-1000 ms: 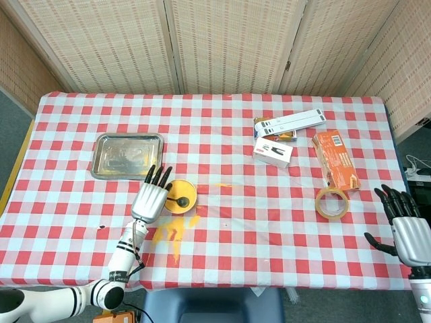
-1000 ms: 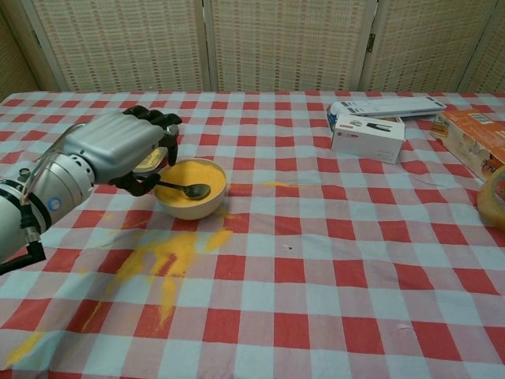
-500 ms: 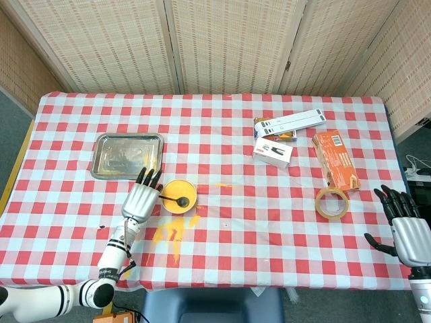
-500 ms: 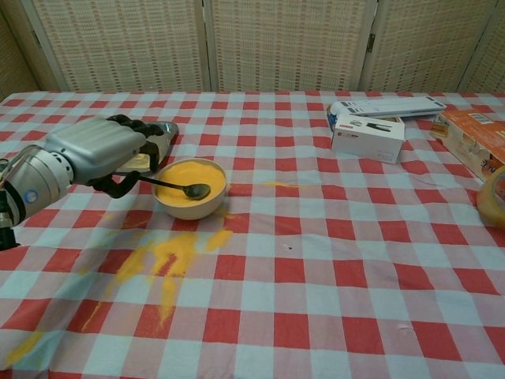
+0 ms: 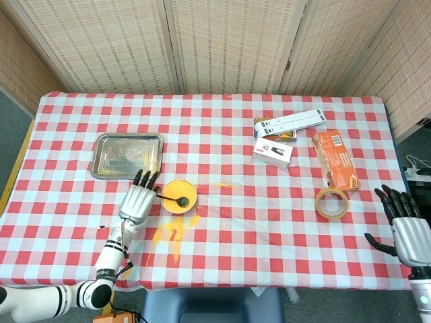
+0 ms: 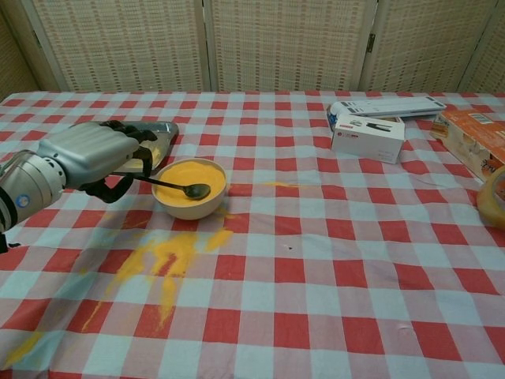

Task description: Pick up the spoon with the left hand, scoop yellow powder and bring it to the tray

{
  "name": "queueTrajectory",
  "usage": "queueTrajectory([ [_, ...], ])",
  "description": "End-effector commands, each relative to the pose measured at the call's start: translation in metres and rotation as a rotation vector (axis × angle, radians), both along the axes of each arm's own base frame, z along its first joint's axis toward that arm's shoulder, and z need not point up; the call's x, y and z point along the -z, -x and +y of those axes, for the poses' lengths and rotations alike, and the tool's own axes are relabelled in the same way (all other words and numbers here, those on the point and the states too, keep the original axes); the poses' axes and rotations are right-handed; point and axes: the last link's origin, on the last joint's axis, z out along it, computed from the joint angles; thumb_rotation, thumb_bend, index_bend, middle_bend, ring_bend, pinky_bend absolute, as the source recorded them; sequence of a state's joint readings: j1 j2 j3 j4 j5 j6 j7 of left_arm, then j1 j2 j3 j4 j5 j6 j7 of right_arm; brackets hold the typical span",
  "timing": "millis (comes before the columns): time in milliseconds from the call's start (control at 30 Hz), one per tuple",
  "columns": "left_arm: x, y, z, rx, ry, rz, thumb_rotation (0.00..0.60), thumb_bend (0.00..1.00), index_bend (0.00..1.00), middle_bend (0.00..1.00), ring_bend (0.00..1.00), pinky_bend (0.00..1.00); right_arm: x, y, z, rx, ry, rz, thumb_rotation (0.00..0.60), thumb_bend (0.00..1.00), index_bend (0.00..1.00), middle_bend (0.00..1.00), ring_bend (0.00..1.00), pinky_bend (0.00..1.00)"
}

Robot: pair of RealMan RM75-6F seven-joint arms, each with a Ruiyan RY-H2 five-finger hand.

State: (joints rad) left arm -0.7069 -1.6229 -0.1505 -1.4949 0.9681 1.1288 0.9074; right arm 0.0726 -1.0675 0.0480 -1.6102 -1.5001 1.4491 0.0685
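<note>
The left robot hand [image 6: 91, 154] is around the handle of a dark spoon [image 6: 183, 188], whose head rests in the bowl of yellow powder [image 6: 190, 189] on the checked counter [image 6: 331, 260]. The metal tray [image 5: 128, 155] lies just beyond the bowl. Spilled powder [image 6: 162, 260] streaks the cloth nearby. The right robot hand [image 5: 406, 229] hovers at the right edge, fingers spread and empty.
</note>
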Motion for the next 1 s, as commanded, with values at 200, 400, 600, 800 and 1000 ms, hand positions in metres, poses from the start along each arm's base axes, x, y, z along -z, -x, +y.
queueTrajectory([
  [200,-0.001,0.003,-0.009,0.001,0.007,0.009,0.6,0.64,0.39,0.0,0.0,0.0,-0.002,-0.001,0.001,-0.006,0.01,-0.001,0.6,0.14,0.0,0.0,0.0,0.0],
  [400,0.001,0.004,-0.019,0.014,0.018,0.013,0.6,0.64,0.39,0.0,0.0,0.0,-0.002,-0.002,0.003,-0.013,0.008,-0.003,0.6,0.14,0.0,0.0,0.0,0.0],
  [600,0.0,-0.001,-0.021,0.042,-0.009,-0.014,0.6,0.51,0.37,0.0,0.0,0.0,-0.002,-0.003,0.004,-0.016,0.007,-0.004,0.6,0.14,0.0,0.0,0.0,0.0],
  [800,-0.009,0.012,-0.032,0.111,-0.06,-0.107,0.6,0.46,0.39,0.0,0.0,0.0,-0.001,-0.002,0.004,-0.013,0.002,0.003,0.6,0.14,0.0,0.0,0.0,0.0],
  [1000,-0.012,0.04,-0.051,0.166,-0.046,-0.196,0.6,0.45,0.35,0.0,0.0,0.0,0.003,-0.005,0.006,-0.024,-0.005,0.011,0.6,0.14,0.0,0.0,0.0,0.0],
])
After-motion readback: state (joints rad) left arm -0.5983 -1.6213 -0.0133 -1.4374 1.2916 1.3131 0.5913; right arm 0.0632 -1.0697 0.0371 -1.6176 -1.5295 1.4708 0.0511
